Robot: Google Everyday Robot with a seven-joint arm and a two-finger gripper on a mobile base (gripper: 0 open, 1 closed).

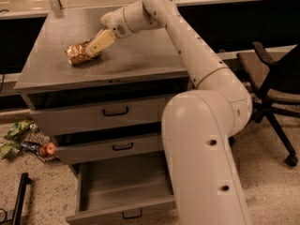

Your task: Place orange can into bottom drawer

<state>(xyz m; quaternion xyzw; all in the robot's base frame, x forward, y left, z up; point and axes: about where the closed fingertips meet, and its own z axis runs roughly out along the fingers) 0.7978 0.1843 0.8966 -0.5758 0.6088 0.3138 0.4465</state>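
- Tool (96, 45): cream-coloured, at the end of my white arm (206, 139), reaching down and leftward over the back left part of the grey surface (136, 55). Its tip meets the right end of the orange can (78, 54). It is apart, not clamped on the can.
- Far left, on the floor: a small heap of litter (18, 135), green wrappers and something red, lying beside the cabinet and clear of my route.
- Left of centre: the orange can lies on its side on the surface, shiny and mottled, well back from the front edge.
- Centre, below the surface: the top drawer (89, 116) and middle drawer (93, 149) are each pulled out a little. The bottom drawer (122, 182) is pulled out furthest and shows nothing inside.
- My judgement: the step in hand is securing the can. I would want the grip across the can's round body, squarely, because a smooth cylinder can roll or slip away.
- After that I would lift straight up, carry it forward past the front edge and the two upper drawer fronts, then lower it into the open drawer.
- Far right: a dark office chair (272, 78) stands apart from the cabinet.
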